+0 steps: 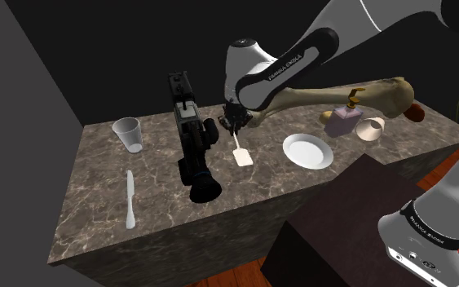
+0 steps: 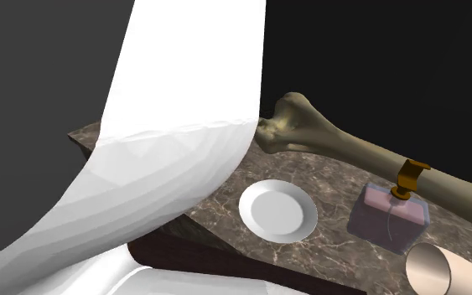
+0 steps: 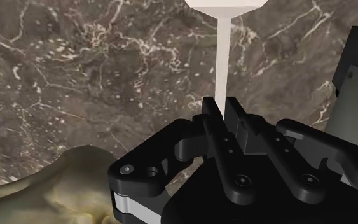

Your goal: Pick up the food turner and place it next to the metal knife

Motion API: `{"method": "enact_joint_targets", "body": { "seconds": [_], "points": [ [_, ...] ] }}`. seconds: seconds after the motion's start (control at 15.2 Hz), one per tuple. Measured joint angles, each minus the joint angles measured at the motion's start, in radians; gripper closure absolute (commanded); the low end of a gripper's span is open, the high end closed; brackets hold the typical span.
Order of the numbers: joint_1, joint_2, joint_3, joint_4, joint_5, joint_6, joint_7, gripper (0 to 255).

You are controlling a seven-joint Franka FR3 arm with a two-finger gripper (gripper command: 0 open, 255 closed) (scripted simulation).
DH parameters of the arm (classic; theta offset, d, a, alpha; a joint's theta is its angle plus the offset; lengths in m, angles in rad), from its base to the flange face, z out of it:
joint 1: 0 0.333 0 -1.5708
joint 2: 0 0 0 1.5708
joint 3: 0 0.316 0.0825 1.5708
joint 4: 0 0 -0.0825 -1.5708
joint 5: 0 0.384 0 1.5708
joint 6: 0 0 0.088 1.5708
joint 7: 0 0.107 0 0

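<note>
The food turner (image 1: 241,152) is white, with a thin handle and a flat square blade (image 3: 225,4). My gripper (image 1: 236,128) is shut on the end of its handle (image 3: 222,63), and the black fingers (image 3: 212,114) clasp it from both sides. The blade hangs low over the marble counter (image 1: 162,214); I cannot tell if it touches. The knife (image 1: 129,198), drawn plain white, lies near the counter's front at the shoulder view's left, well apart from the turner. A long black device (image 1: 195,143) lies between them.
A clear cup (image 1: 128,134) stands behind the knife. Right of the turner sits a white plate (image 1: 307,151) (image 2: 277,209). Behind it lie a large bone (image 1: 346,94) (image 2: 351,147), a pink bottle (image 1: 343,122) (image 2: 389,214) and a tipped beige cup (image 1: 372,128) (image 2: 439,272).
</note>
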Motion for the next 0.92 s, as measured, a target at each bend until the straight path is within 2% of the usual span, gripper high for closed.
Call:
{"method": "enact_joint_targets", "body": {
  "seconds": [0.33, 0.73, 0.92],
  "points": [
    [0.086, -0.002, 0.016, 0.006, -0.017, -0.014, 0.113, 255],
    [0.200, 0.037, 0.036, 0.077, -0.040, -0.056, 0.254, 255],
    [0.228, 0.061, 0.037, 0.094, -0.048, -0.051, 0.289, 255]
  ]
}}
